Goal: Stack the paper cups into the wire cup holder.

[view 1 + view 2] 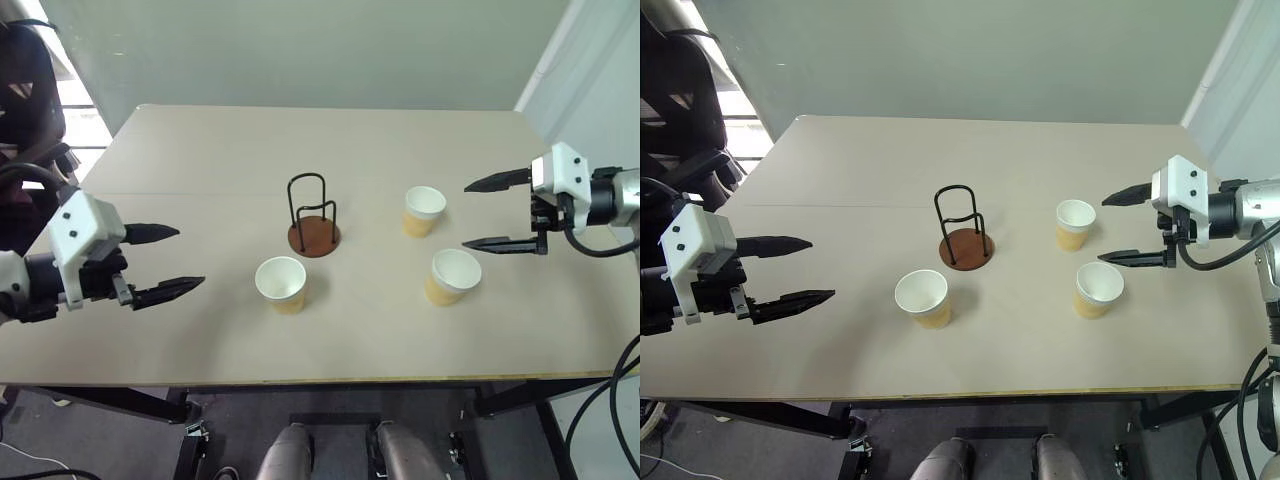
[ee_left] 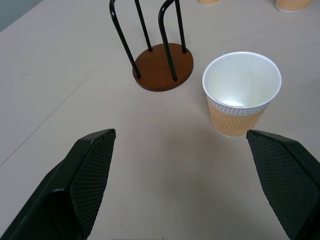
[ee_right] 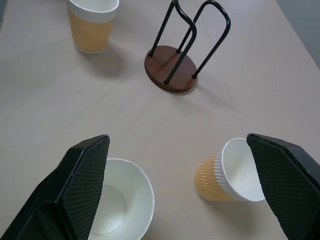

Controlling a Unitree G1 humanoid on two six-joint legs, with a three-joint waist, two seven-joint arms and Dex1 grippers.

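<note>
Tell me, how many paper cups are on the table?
3. One paper cup stands left of and nearer than the wire cup holder. Two stand to its right: the farther cup and the nearer cup. None looks hidden.

On the beige table [image 1: 200,170] stand three pale yellow-tan paper cups [image 1: 281,284] [image 1: 424,210] [image 1: 453,276] and one black wire cup holder with round reddish-brown wooden base [image 1: 313,222]; two black-fingered grippers [image 1: 165,262] [image 1: 492,213] are held above it.
</note>
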